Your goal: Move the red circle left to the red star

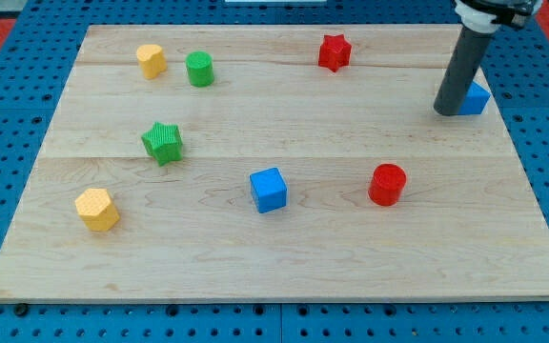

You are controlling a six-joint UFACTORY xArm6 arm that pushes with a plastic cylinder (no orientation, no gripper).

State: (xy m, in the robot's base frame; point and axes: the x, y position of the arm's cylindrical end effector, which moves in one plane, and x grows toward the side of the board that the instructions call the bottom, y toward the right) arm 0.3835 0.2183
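The red circle [387, 184] is a short red cylinder at the board's lower right of centre. The red star [334, 51] lies near the view's top, right of centre. My tip [445, 110] rests on the board at the upper right, touching the left side of a blue block [475, 99] that it partly hides. The tip is above and to the right of the red circle, and to the right and below the red star.
A blue cube [268, 189] sits left of the red circle. A green star [163, 142], a green cylinder [199, 69], and two yellow blocks [151, 60] [97, 209] lie on the left half. The wooden board [284, 272] ends near the blue block.
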